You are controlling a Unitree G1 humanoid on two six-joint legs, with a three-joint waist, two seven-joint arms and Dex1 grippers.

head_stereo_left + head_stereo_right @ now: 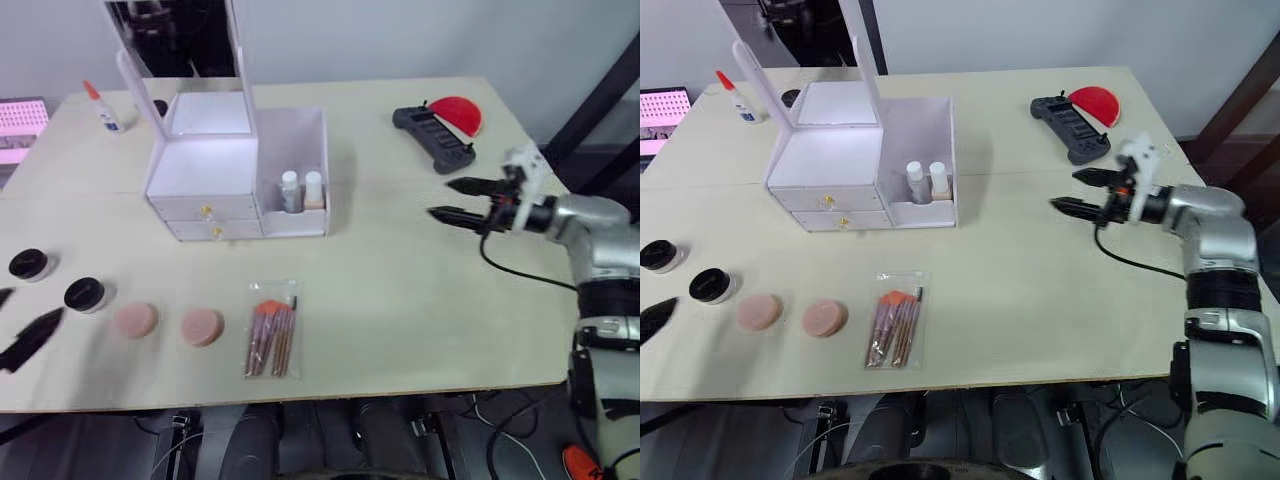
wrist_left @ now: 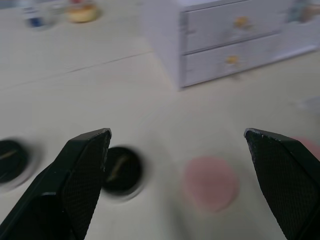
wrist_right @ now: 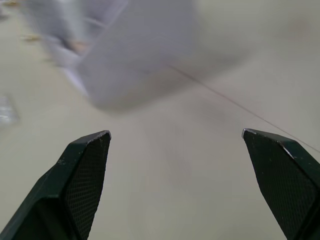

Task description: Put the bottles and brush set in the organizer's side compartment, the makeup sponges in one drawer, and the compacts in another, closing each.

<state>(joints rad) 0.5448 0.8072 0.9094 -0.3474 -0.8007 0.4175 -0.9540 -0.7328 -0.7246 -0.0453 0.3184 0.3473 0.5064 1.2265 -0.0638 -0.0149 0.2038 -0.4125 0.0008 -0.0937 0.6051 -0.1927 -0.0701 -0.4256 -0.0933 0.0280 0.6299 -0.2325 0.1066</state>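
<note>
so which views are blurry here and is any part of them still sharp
Left wrist view: the organizer, black compacts and pink sponge are soft, while the left gripper fingers look crisp. Right wrist view: the organizer is smeared as if by motion; the right gripper fingers stay sharp. Left eye view: the left gripper at the table edge is blurred, as are the right gripper and its wrist, the rest clear.

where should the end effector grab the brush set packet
Take the brush set by a long edge of its clear packet, coming from above with the fingers straddling its narrow width. It lies flat on the table, long axis running toward and away from the robot, with bare table on either side.
</note>
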